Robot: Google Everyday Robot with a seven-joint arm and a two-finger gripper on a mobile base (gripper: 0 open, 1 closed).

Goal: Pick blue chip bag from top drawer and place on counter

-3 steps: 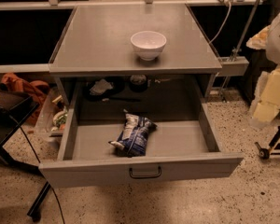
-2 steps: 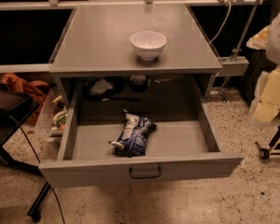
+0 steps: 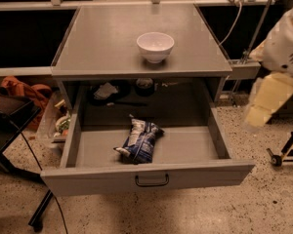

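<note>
hand (image 3: 264, 100) right of top drawer (image 3: 88, 178)

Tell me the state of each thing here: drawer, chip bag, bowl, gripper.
drawer: pulled open.
chip bag: lying crumpled on the drawer floor, not gripped.
bowl: upright on the counter, looks empty.
gripper: in the air to the right of the drawer, clear of the chip bag.
</note>
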